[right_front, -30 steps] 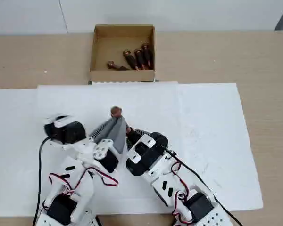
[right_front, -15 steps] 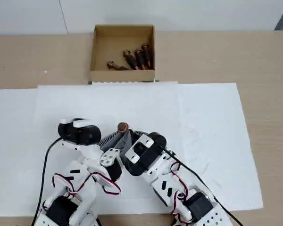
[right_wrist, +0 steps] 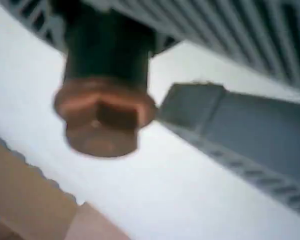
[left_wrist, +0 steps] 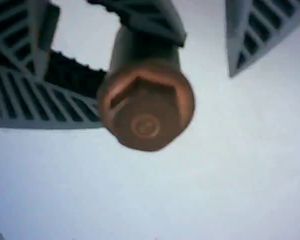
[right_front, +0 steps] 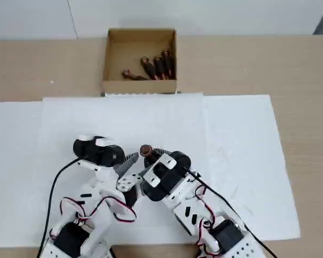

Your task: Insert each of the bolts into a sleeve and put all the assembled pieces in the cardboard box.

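A copper-headed bolt sits in a black sleeve, held upright above the white paper between the two arms. My right gripper is shut on the sleeve; its ribbed fingers clamp it just behind the hex head. My left gripper is open around the same piece. In the left wrist view its fingers stand wide apart on either side of the bolt head. The cardboard box stands at the far side of the table and holds several assembled pieces.
A large white paper sheet covers the table's middle and near part, with bare wood around it. Both arm bases and their cables crowd the near centre.
The bolt has come nearer and to the right, from the left gripper's tips to beside the right arm. The left gripper has opened off it and its arm has swung right.
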Robot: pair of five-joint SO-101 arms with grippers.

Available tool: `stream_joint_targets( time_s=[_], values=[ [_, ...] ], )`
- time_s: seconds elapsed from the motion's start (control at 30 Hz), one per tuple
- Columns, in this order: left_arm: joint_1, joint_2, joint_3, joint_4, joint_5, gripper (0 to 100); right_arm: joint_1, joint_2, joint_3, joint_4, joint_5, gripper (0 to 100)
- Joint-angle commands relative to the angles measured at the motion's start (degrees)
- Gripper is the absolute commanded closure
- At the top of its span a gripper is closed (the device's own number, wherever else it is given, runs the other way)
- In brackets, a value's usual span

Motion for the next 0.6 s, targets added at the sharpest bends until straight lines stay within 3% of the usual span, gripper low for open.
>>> stream_joint_targets(
  time_s=[0.0,0.2,0.37,0.57],
  values=[
    [-2.1,0.1,-3.4,2.4,-3.5,77,-0.4,-0.7,0.1,-1.8,0.3,99.5],
    [-4.4,0.2,-12.0,8.6,-5.6,77,3.5,-0.7,0.9,-1.8,0.0,99.5],
    [-8.5,0.4,-18.0,9.0,-5.7,78,5.7,-0.7,0.9,-1.4,0.0,99.5],
    [-13.3,0.1,-21.8,8.6,-5.8,99,5.8,-0.7,0.9,-1.4,0.0,99.5]
  ],
)
